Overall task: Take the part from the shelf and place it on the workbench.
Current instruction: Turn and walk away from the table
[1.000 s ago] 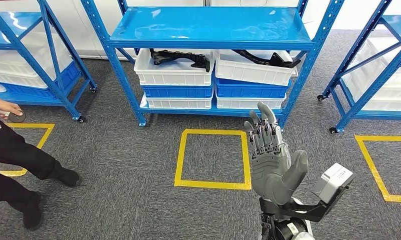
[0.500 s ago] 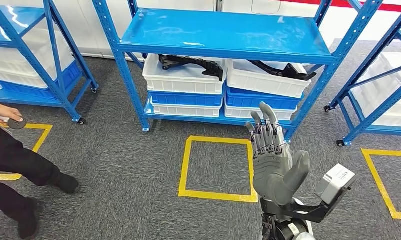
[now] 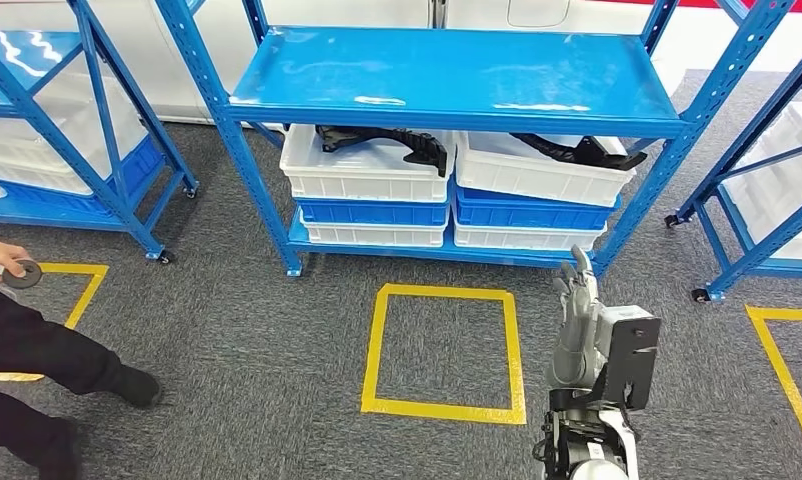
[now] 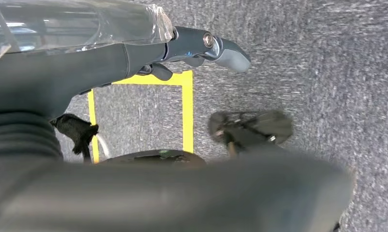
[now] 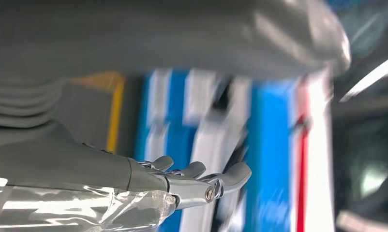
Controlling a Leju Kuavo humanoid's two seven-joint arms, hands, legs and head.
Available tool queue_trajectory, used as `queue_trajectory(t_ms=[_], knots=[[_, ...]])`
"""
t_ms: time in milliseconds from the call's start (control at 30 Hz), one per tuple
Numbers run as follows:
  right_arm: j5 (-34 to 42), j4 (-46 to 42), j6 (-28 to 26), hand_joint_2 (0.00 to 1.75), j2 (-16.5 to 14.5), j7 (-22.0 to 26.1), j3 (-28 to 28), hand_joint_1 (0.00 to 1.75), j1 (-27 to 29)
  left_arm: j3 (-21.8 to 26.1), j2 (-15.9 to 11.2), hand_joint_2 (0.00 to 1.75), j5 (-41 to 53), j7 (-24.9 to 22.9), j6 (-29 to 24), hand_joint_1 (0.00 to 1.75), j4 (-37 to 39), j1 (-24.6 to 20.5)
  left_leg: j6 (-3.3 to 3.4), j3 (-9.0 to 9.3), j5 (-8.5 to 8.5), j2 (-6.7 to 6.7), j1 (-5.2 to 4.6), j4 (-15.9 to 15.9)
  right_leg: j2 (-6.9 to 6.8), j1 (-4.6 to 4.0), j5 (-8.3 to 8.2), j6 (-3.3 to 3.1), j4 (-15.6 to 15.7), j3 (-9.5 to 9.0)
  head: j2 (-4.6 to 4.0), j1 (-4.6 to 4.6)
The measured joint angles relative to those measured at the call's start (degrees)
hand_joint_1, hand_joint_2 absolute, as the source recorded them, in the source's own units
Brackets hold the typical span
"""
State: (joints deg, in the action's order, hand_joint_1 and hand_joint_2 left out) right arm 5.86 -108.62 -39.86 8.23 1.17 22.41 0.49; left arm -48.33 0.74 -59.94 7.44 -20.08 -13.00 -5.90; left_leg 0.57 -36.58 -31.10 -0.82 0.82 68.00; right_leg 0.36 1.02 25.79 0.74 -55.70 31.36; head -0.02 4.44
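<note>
Two long black parts lie in white bins on the low shelf of the blue rack [image 3: 447, 75]: one part [image 3: 377, 143] in the left bin [image 3: 362, 180], the other part [image 3: 580, 151] in the right bin [image 3: 527, 183]. My right hand [image 3: 577, 318] is raised edge-on in front of the rack's right post, fingers straight and apart, holding nothing and well short of the bins. The right wrist view shows that hand [image 5: 192, 183] with the blurred rack beyond it. In the left wrist view my left hand [image 4: 197, 46] hangs over the carpet with its fingers extended and nothing in them.
A yellow taped square [image 3: 442, 408] marks the grey carpet before the rack. More blue racks [image 3: 97, 110] stand left and right [image 3: 767, 190]. A person [image 3: 37, 340] at the left edge holds a dark disc [image 3: 23, 271].
The camera has moved nearer the rack. My right hand has turned from palm-facing to edge-on and shifted right and lower in the picture. Both hands still hold nothing.
</note>
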Motion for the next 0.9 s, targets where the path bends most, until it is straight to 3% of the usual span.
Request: queue_trajectory(t_ms=[67, 133, 200, 333, 500, 567, 667, 800, 900], knots=[[-2.4, 7.0, -0.1, 1.75, 0.2, 0.3, -3.5, 0.00, 0.4, 0.0, 0.0, 1.75, 0.0, 0.2, 0.4, 0.00, 0.0, 0.1, -0.33, 1.76, 5.42, 0.01, 0.10, -7.8, 0.03, 0.27, 0.85, 0.64, 0.1, -1.15, -0.01, -0.01], [-2.2, 15.0, -0.1, 1.75, 0.5, 0.2, -6.4, 0.00, 0.3, 0.0, 0.0, 1.75, 0.0, 0.5, 1.0, 0.00, 0.0, 0.0, 0.20, 2.82, 7.61, -0.08, -0.30, -12.0, -0.02, 0.36, 1.38, 1.36, 0.2, -1.61, -0.01, -0.03], [0.2, 24.0, 0.0, 1.75, 0.9, 0.6, -8.6, 0.00, 0.0, 0.0, 0.0, 1.75, 0.0, 0.7, 1.6, 0.00, 0.0, 0.1, 0.93, 2.98, 7.78, -0.24, -0.54, -12.3, -0.11, 0.27, 1.64, 1.74, 0.2, -1.66, 0.00, -0.07], [8.7, 44.5, 1.5, 1.75, 1.5, 5.3, -11.8, 0.00, -1.6, 0.0, 0.0, 1.75, 0.1, 0.7, 2.4, 0.00, 0.0, 0.0, 1.11, 3.06, 8.07, -0.56, -0.54, -12.4, -0.42, 0.18, 1.64, 1.40, 0.8, -2.07, 0.00, -0.14], [11.3, 64.5, 2.5, 1.75, 1.4, 3.1, -13.9, 0.00, -2.2, 0.0, 0.0, 1.75, 0.2, 0.7, 2.9, 0.00, 0.0, -0.1, 1.68, 3.08, 7.70, -0.41, -0.65, -12.4, -0.35, 0.23, 1.66, 1.87, 1.5, -2.35, 0.00, -0.17], [8.9, 70.4, 2.1, 1.75, 1.2, -3.9, -14.0, 0.00, -2.5, -0.1, 0.0, 1.75, 0.3, 0.5, 2.9, 0.00, 0.0, -0.2, 1.75, 3.14, 7.65, -0.33, -0.70, -12.4, -0.27, 0.28, 1.66, 2.29, 1.5, -2.31, 0.00, -0.17], [5.4, 77.2, 4.6, 1.75, 0.2, -18.4, -13.5, 0.00, -3.0, -0.5, 0.0, 1.75, 0.9, -0.3, 2.9, 0.00, 0.0, -0.3, 1.77, 3.32, 7.65, -0.30, -0.68, -12.4, -0.25, 0.24, 1.69, 2.52, 1.5, -2.39, 0.00, -0.17], [3.3, 83.1, 19.0, 1.75, -2.1, -28.7, -11.8, 0.00, -3.3, -1.5, 0.1, 1.75, 2.4, -1.6, 3.0, 0.00, 0.0, -0.5, 1.73, 3.62, 7.67, -0.23, -0.55, -12.5, -0.21, -0.06, 1.69, 2.51, 1.5, -2.63, 0.00, -0.17], [0.5, 86.1, 29.0, 1.75, -4.2, -33.5, -9.5, 0.00, -3.4, -2.4, 0.1, 1.75, 3.3, -2.5, 3.1, 0.00, 0.0, -0.6, 1.66, 3.87, 7.70, -0.23, -0.44, -12.6, -0.17, -0.19, 1.71, 2.49, 1.5, -2.81, 0.00, -0.17]])
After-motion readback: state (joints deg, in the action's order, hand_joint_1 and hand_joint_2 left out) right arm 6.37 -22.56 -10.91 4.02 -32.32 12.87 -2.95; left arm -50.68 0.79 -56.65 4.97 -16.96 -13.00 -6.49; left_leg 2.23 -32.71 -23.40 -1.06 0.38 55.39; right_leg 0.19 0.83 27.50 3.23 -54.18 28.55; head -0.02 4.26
